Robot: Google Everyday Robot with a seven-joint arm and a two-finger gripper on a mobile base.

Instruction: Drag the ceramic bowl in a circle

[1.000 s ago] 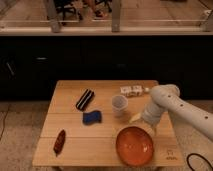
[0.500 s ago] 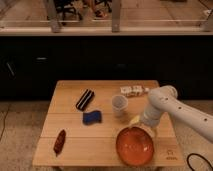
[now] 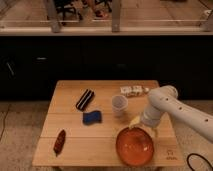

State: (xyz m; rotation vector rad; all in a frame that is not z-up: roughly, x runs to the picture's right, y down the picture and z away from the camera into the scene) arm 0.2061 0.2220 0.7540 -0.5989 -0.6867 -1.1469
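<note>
Reaching down over the near right part of the surface (image 3: 70, 131), with the tool (image 3: 142, 127) low at the far rim of the ceramic bowl (image 3: 135, 146). Spread wide, not pinching that rim; cannot tell whether truly touching it. Carried by a white arm (image 3: 172, 107) slanting in from beyond the right edge, above the wood.

Sitting upright by the near right corner, orange and glossy inside, close to the near edge: the bowl, largest of everything here.

Standing just beyond the tool toward the middle, a small white cup (image 3: 119, 105), upright, apart from the bowl. Lying near the far edge toward the right corner, a single bottle with a white label (image 3: 131, 90), on its side. Resting left of the cup, about the middle, a dark blue pad (image 3: 92, 117). Lying farther back and left of that, at a slant, a black oblong with pale stripes (image 3: 85, 99). Placed toward the near left corner, well apart from the bowl, a slim reddish-brown item (image 3: 60, 141), too blurred to name.
</note>
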